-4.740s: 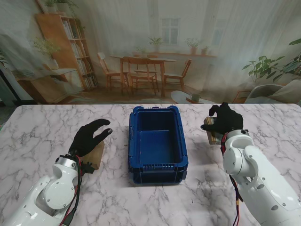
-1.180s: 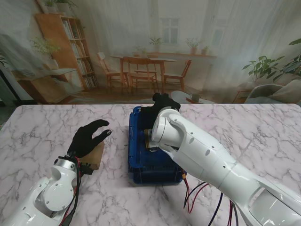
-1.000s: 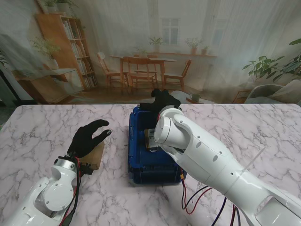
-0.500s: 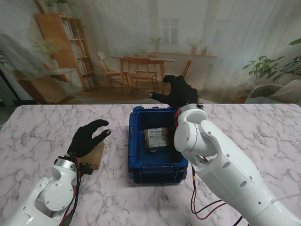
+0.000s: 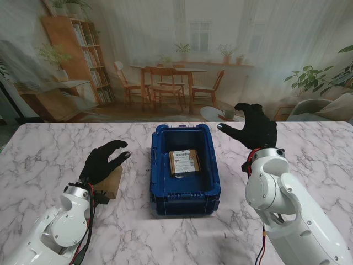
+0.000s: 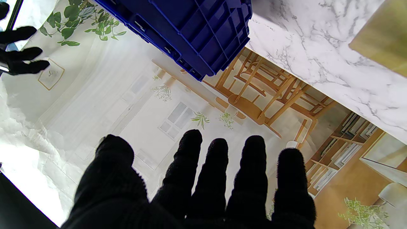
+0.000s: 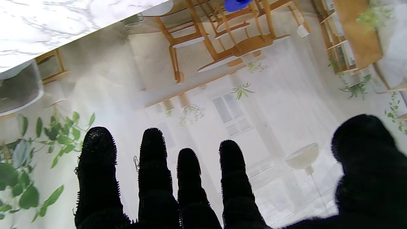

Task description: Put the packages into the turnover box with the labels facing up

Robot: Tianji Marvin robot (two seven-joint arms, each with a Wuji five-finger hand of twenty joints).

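**One parcel in, one to go**

So, going left to right: the left hand (image 5: pixel 105 160) hovers with fingers spread and holding nothing, right over a brown parcel (image 5: pixel 113 183) on the marble table (image 5: pixel 44 160). I can't really tell if its label is up, since the hand covers most of it. In the middle, the blue box (image 5: pixel 185 194) has a parcel (image 5: pixel 183 162) lying flat with its white label up, so that one looks done. Over on the right, the right hand (image 5: pixel 251 128) is splayed wide and empty, raised clear of the box, probably so it's out of the way.

Lab: printed room backdrop (image 5: pixel 182 61), marble table (image 5: pixel 44 149).
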